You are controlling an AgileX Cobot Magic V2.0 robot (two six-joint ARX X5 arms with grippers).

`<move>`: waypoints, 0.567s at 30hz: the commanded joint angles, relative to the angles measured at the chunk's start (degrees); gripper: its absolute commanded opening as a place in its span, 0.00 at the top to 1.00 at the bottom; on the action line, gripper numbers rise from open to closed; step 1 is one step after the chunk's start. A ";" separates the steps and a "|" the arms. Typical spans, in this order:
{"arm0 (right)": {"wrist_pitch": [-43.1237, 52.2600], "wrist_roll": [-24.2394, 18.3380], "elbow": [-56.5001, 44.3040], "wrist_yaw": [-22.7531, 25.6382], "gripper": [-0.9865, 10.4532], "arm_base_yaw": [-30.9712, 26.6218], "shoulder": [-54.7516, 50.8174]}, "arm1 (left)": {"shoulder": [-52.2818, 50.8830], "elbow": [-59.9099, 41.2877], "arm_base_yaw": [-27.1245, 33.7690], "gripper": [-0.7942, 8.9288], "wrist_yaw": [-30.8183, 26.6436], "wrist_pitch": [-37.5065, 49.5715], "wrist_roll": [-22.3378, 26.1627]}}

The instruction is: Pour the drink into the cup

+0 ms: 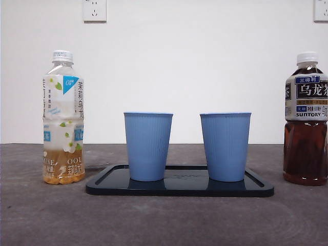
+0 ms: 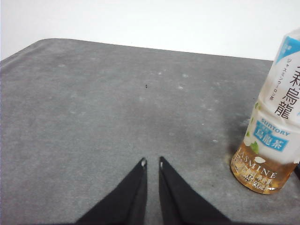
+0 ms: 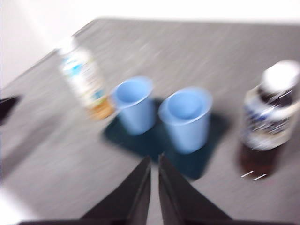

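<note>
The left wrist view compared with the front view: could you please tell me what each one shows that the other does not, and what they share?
Only the left wrist view shows the left hand, jaws nearly together above bare table, holding nothing.

Only the front view shows two blue cups upright on a black tray, a dark tea bottle on the far side of the tray from the jasmine bottle, and wall sockets. No arm appears in it.

Both show the jasmine bottle standing on the table; the front view shows its white cap on.
</note>
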 commanded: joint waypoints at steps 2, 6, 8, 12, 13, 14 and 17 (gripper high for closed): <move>10.95 -9.03 -8.83 3.37 0.89 -4.96 -3.61 | -0.11 -1.16 0.11 0.88 -0.15 -0.31 -0.28; 24.79 -12.26 -21.86 5.84 0.89 -9.55 -9.77 | -0.11 -1.16 0.11 0.88 -0.15 -0.28 -0.28; 28.59 -12.07 -27.61 7.65 0.89 -11.52 -12.68 | -0.11 -1.16 0.11 0.88 -0.15 -0.28 -0.28; 32.22 -12.02 -36.04 8.72 0.89 -14.43 -16.79 | -0.11 -1.16 0.11 0.88 -0.15 -0.28 -0.28; 32.50 -12.02 -37.83 9.11 0.89 -15.04 -17.62 | -0.11 -1.16 0.11 0.88 -0.15 -0.28 -0.28; 32.74 -12.04 -39.43 9.60 0.89 -15.52 -18.23 | -0.11 -1.16 0.11 0.88 -0.15 -0.28 -0.28; 32.85 -12.04 -43.25 11.63 0.90 -16.59 -19.67 | -0.11 -1.16 0.11 0.88 -0.15 -0.28 -0.28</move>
